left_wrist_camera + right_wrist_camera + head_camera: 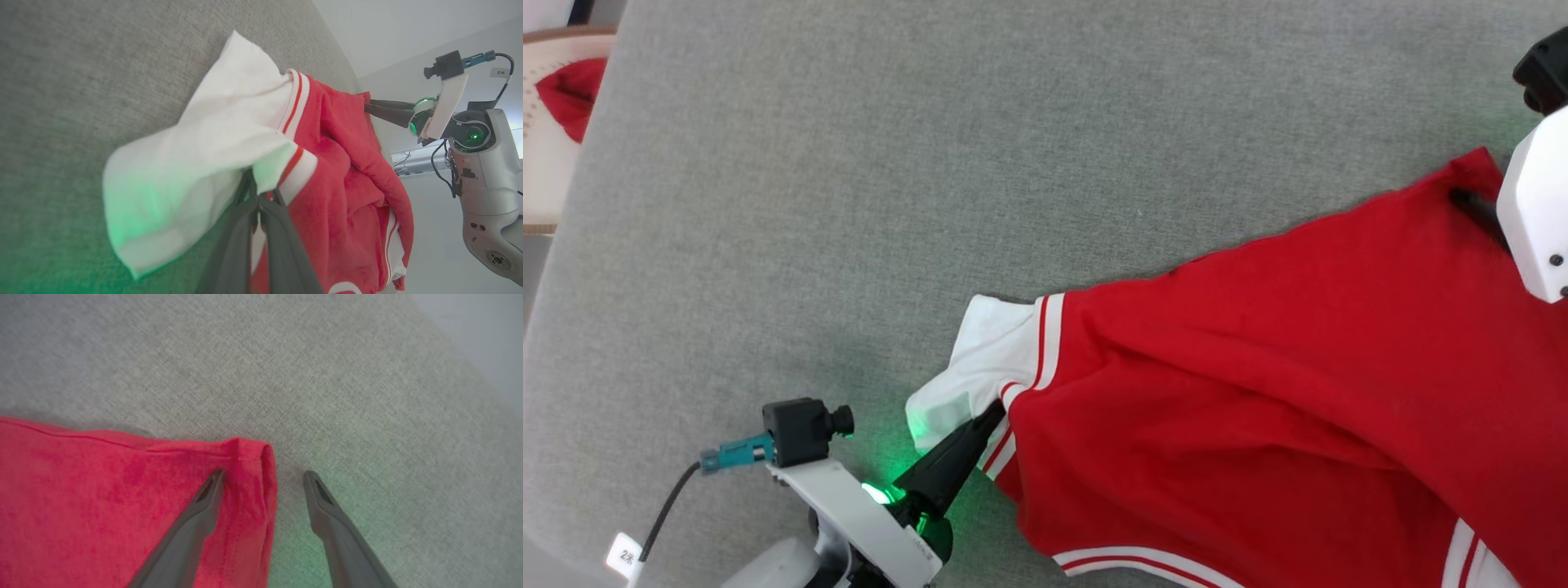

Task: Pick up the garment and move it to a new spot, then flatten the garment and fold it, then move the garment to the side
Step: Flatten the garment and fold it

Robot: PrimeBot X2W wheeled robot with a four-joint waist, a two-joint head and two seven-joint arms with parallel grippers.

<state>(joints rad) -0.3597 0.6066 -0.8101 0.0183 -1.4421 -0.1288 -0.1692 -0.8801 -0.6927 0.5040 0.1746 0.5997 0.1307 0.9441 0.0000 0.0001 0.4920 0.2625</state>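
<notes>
Left gripper is squeezed shut on the garment, right where the white sleeve meets the red part. Right gripper has its two fingers wide apart. One finger lies on the red hem corner and the other is over bare grey cloth, so it holds nothing.

The garment lies bunched on the surface at about 4 o'clock in the head view, with its white sleeve poking toward 9 o'clock.

I think a few things could go wrong. If the right gripper closes on just a tiny bit of the corner, the shirt may slip out when the arms pull. If it dips too low, it may pinch the grey cover too. If only the left arm pulls, the shirt will drag and crumple more.

The surface is grey, woven and looks soft, with green light from the grippers on it. At 10 o'clock sits a pale thing with something red on it; I cannot tell what it is. A pale wall shows at 1 o'clock in the left wrist view.
</notes>
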